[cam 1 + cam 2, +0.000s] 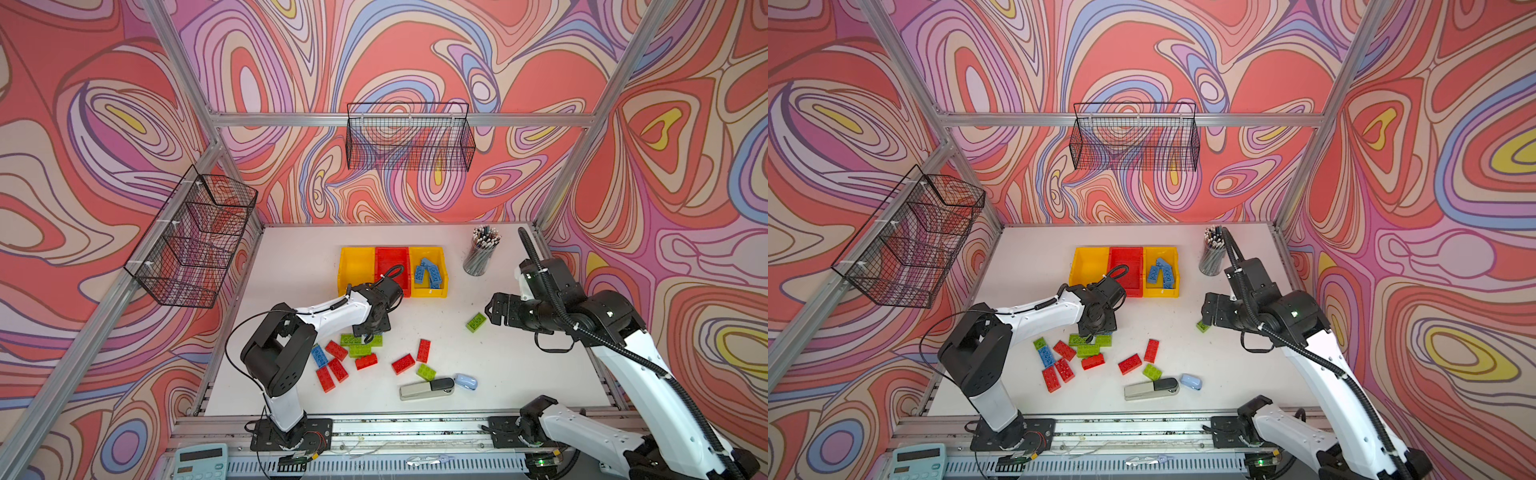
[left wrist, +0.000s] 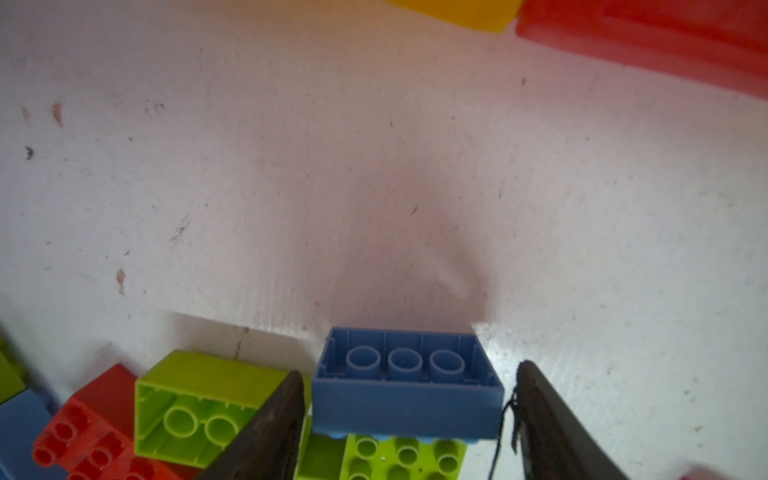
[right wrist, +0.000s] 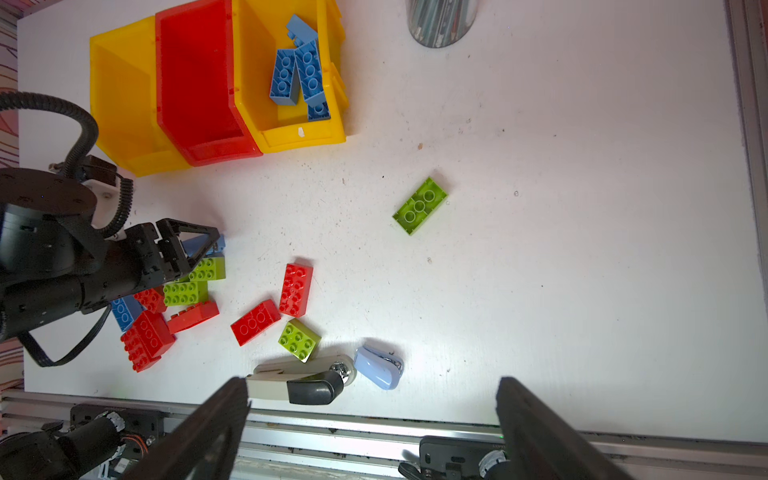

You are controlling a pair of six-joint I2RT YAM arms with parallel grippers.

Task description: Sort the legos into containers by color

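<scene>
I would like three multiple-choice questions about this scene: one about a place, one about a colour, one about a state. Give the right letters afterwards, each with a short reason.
1. Where do the sorted blue bricks lie? A) red bin B) yellow bin beside the pencil cup C) the other yellow bin
2. What colour is the brick that the left gripper straddles? A) blue B) red C) green
3. How is the right gripper? A) shut on a red brick B) shut on a green brick C) open, empty
1 B: the right wrist view shows them piled there. 2 A: it is blue, lying on its side. 3 C: its fingers stand wide apart, gripping nothing.
</scene>
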